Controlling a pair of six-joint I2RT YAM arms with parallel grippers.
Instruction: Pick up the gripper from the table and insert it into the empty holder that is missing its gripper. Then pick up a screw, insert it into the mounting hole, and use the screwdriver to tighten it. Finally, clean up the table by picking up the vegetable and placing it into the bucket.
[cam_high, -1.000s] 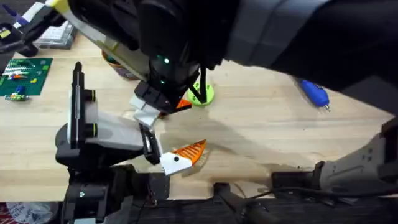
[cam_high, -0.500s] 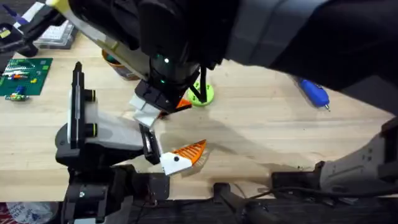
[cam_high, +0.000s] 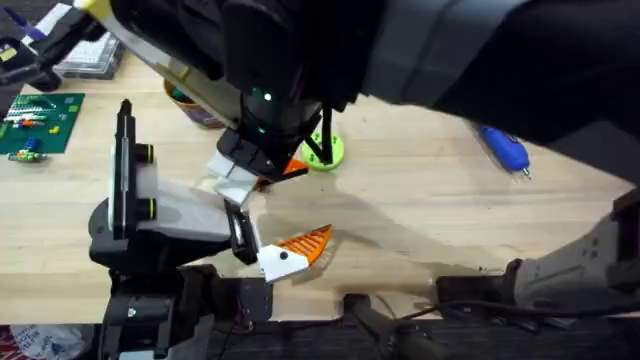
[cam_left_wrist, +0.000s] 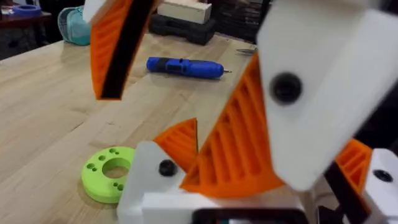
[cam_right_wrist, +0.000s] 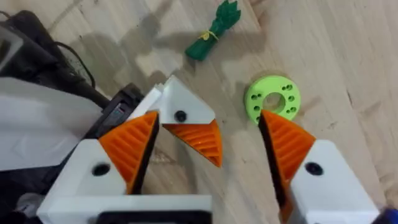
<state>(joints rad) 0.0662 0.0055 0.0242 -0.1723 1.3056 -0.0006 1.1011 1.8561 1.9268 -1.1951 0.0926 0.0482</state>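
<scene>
Gripper (cam_right_wrist: 272, 99), lime-green round plastic, holed

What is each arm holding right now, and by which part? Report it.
Nothing. The right gripper hangs open above the lime-green gripper, which lies flat on the table; the left gripper is open too.

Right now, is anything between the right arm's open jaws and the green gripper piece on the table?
Yes, the left gripper's orange-and-white finger. In the right wrist view the right gripper hangs open over that finger, with the gripper just beyond one orange pad. The green vegetable lies farther off.
</scene>
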